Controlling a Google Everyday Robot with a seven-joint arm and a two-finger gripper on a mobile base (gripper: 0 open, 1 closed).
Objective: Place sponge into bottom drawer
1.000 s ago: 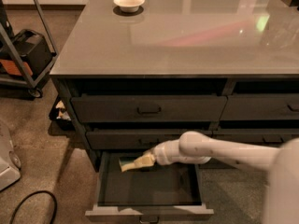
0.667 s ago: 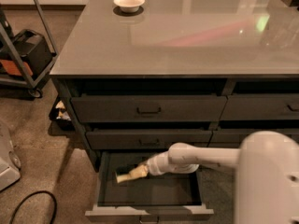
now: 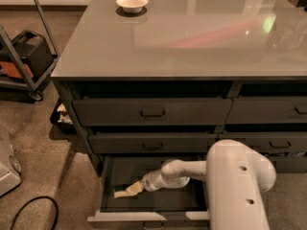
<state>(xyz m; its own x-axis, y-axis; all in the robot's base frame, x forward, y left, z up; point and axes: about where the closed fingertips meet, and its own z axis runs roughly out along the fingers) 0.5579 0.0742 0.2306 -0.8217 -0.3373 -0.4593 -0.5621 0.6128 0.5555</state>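
Observation:
The bottom drawer (image 3: 102, 189) of the left column is pulled open, its dark inside showing above its pale front edge. My gripper (image 3: 136, 188) reaches down into it from the right, low over the drawer floor at its left part. It is shut on the sponge (image 3: 123, 193), a small pale yellow block that sticks out to the left of the fingertips and lies at or just above the floor. My white arm (image 3: 235, 186) fills the lower right and hides the drawer's right end.
The two drawers above (image 3: 152, 111) (image 3: 152, 143) are shut, as are the right column's drawers (image 3: 278, 143). A white bowl (image 3: 132, 3) stands at the back of the grey top. A cart (image 3: 24, 56), a white object (image 3: 5, 169) and a black cable (image 3: 29, 210) are on the floor at the left.
My gripper has moved left and down, deeper into the open bottom drawer, with the sponge in it. The arm has swung further into the foreground.

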